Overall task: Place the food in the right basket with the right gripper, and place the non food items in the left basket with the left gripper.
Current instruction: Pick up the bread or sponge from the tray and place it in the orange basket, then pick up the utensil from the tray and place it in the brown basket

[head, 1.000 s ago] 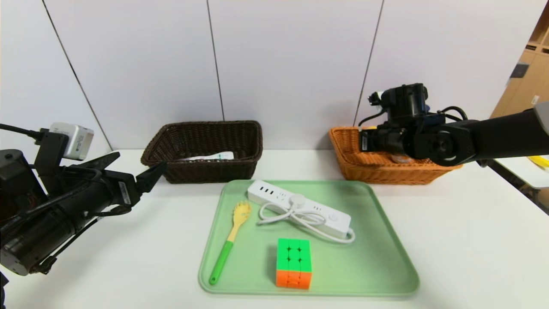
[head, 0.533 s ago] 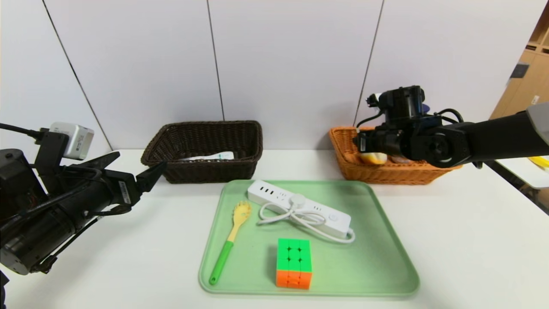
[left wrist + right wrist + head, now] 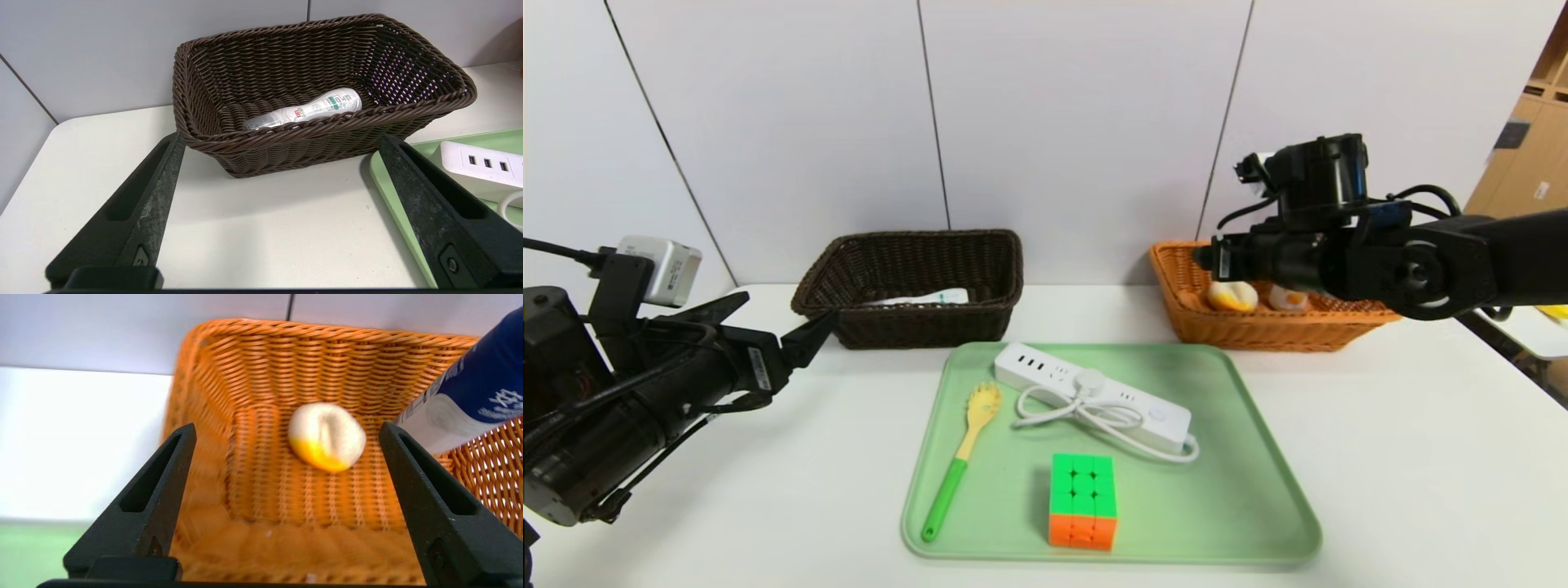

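On the green tray (image 3: 1258, 490) lie a white power strip (image 3: 1094, 392) with its cord, a yellow-and-green pasta spoon (image 3: 964, 449) and a colour cube (image 3: 1081, 500). My right gripper (image 3: 1213, 260) hangs open and empty above the orange basket (image 3: 1250, 331); in its wrist view it (image 3: 287, 428) is over a white-and-yellow bun (image 3: 327, 435). The bun (image 3: 1232, 296) lies in the basket beside a blue-and-white package. My left gripper (image 3: 788, 314) is open and empty over the table, just in front of the brown basket (image 3: 915, 322).
The brown basket (image 3: 327, 134) holds a white tube (image 3: 304, 112). A blue-and-white package (image 3: 470, 400) leans in the orange basket. The wall stands right behind both baskets. The tray's corner (image 3: 388, 183) lies close to my left gripper.
My right gripper has risen out of the orange basket, and the bun it covered now shows lying inside. The left arm has not moved.
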`<state>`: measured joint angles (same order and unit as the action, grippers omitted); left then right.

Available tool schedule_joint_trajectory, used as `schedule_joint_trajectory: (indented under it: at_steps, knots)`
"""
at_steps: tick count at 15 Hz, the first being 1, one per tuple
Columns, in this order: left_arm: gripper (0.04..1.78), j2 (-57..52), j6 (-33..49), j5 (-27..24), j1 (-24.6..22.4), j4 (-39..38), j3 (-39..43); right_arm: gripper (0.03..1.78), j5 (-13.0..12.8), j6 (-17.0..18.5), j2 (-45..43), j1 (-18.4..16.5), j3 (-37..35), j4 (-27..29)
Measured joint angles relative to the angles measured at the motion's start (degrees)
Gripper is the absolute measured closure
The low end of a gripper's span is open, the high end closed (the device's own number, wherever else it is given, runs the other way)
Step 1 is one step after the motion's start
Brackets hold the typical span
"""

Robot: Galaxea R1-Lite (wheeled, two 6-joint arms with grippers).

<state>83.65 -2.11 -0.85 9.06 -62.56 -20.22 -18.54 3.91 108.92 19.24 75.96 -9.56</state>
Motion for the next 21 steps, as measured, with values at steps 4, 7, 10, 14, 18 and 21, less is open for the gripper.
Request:
schedule_joint_trajectory:
  at_steps: [4, 7, 10, 14, 18, 21]
  knots:
    - [0.13, -0.02, -0.04, -0.02, 0.01, 0.00, 0.02, 0.19, 0.44, 0.77, -8.51, 3.33, -9.01, 2.01]
    - [0.13, 0.02, -0.15, -0.11, 0.09, 0.02, 0.05, 0.16, 0.52, 1.68, -15.24, 7.39, -19.18, 2.67]
    - [0.13, -0.20, -0.01, -0.02, 0.06, -0.28, 0.99, 0.14, 0.39, 2.34, -20.94, 9.51, -26.87, 3.12]
    - [0.13, 0.09, 0.00, 0.63, 0.09, -5.79, 4.19, 0.13, -0.13, 6.03, -27.53, 9.62, -32.41, 2.62]
    - [0.13, 0.16, 0.02, 2.15, 0.01, -5.96, 5.07, 0.12, -0.67, 4.82, -33.04, 6.03, -35.47, -1.73]
    - [0.13, 0.02, -0.06, 2.78, 0.06, -6.03, 5.88, 0.12, -0.66, 0.07, -35.80, 4.38, -40.22, -5.99]
